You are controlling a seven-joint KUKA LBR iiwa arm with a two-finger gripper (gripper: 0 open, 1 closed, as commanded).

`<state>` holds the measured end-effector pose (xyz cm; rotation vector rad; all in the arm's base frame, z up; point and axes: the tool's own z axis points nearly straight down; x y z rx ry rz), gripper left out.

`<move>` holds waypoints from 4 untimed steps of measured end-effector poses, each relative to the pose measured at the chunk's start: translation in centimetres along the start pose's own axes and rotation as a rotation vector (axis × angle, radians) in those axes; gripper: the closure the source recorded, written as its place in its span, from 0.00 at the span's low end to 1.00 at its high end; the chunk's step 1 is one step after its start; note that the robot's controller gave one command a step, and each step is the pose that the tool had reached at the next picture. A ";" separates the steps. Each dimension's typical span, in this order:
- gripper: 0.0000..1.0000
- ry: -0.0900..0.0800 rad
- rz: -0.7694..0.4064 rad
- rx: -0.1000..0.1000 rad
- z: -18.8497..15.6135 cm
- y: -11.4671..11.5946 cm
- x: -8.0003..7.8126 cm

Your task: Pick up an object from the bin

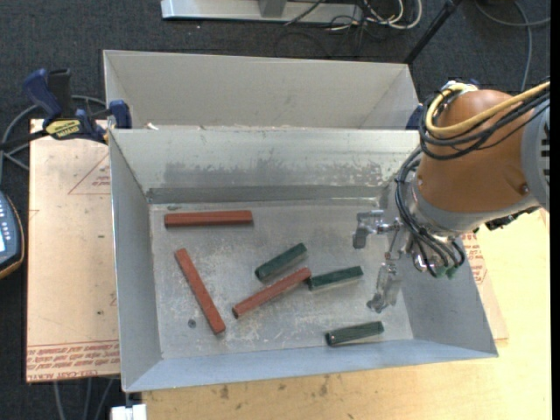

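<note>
**Camera view.** We find the grey metal bin [136, 261] with six loose pieces on its floor, all lying flat and none heaped. The arm [535, 160] reaches in from the right. Its wrist sits under an orange cover [464, 160], and yellow cables [477, 116] loop over the top. The gripper [369, 269] hangs inside the bin near the right wall, over bare floor. We record its two fingers as spread apart, one tip toward the rear and the other toward the front. Nothing lies between them, so it carries no piece.

**Nearest pieces.** The slim dark green bar [334, 278] lies just left of the gripper, nearly level across the view. Its right end is close to the fingers but apart from them. The front dark green bar [354, 332] lies near the front wall, just beyond the front fingertip. We cannot tell whether that tip touches the floor.

**Remaining pieces.**
- The dark green block [281, 262] is thicker and tilted, and lies left of the slim dark green bar.
- The middle red-brown bar [271, 292] runs diagonally on the front side of the block. Its upper end is touching or just beside the left end of the slim dark green bar; we cannot tell which.
- The left red-brown bar [199, 291] lies diagonally near the left wall, well apart from the gripper.
- The rear red-brown bar [208, 220] lies level at the foot of the rear wall, toward the left.
</note>
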<state>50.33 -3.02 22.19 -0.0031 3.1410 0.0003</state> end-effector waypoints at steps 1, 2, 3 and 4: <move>0.00 0.005 0.192 -0.003 11.6 8.6 -4.8; 0.00 0.001 -0.017 -0.001 15.3 9.8 -6.5; 1.00 -0.001 -0.017 -0.001 15.2 9.7 -6.5; 1.00 -0.011 -0.042 -0.001 -0.6 9.3 -8.2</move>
